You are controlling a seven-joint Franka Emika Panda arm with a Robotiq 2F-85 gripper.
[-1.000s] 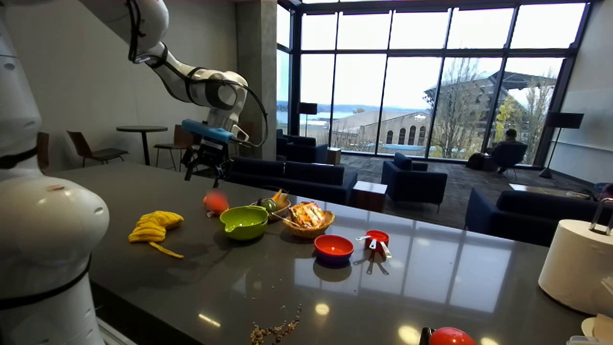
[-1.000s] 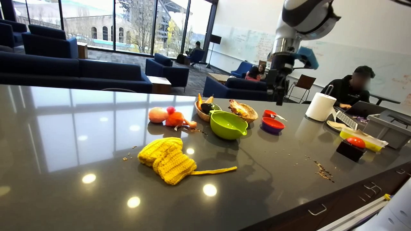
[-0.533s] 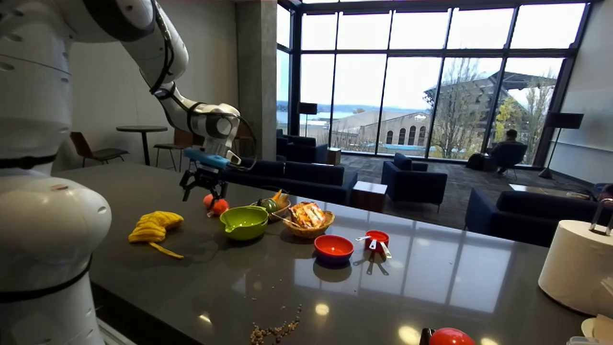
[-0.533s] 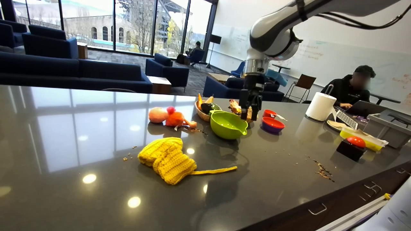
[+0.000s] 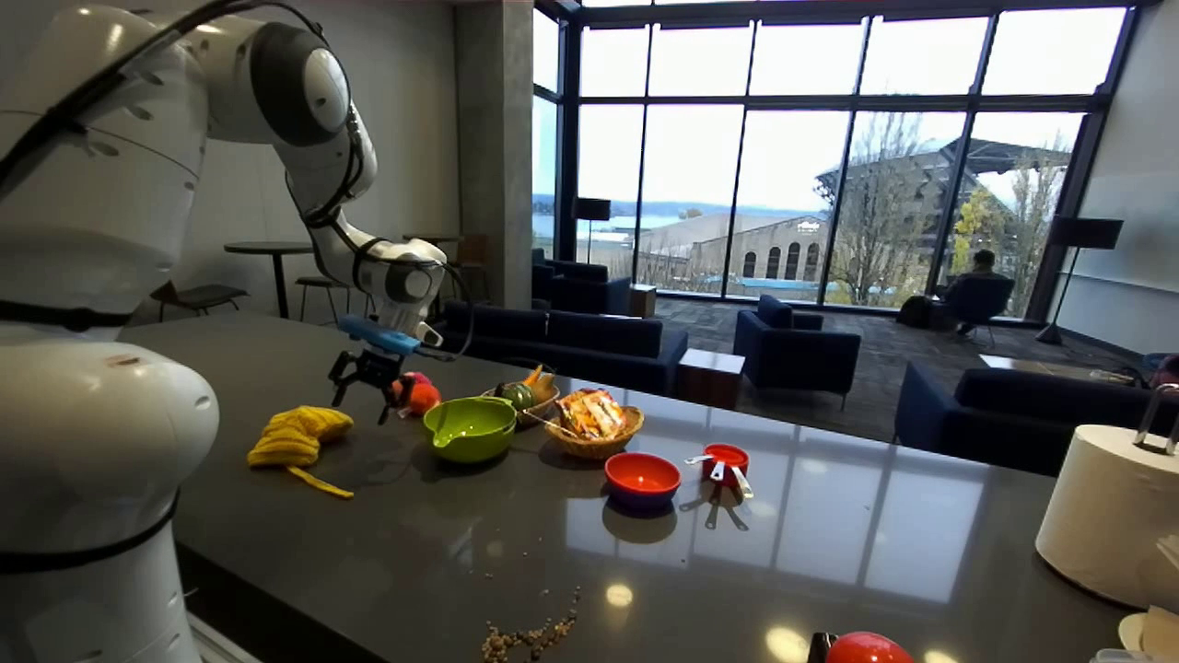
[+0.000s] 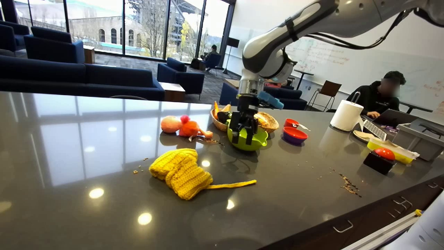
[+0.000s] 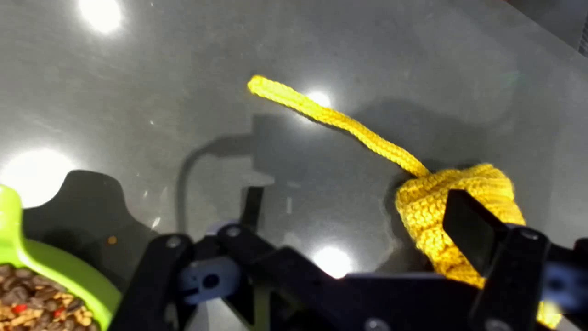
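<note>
Tool spread wide above surface, nr yellow knit pc & green bowl w/ dry bits; whiteboard txt illegible

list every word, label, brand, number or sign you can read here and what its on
No text can be read for certain.
Whiteboard: handwriting, too blurred to read.
Building sign outside: too small to read.
Keyboard: any key markings are too small to read.
Wrapped-looking packet: any print is too blurred to read.
</note>
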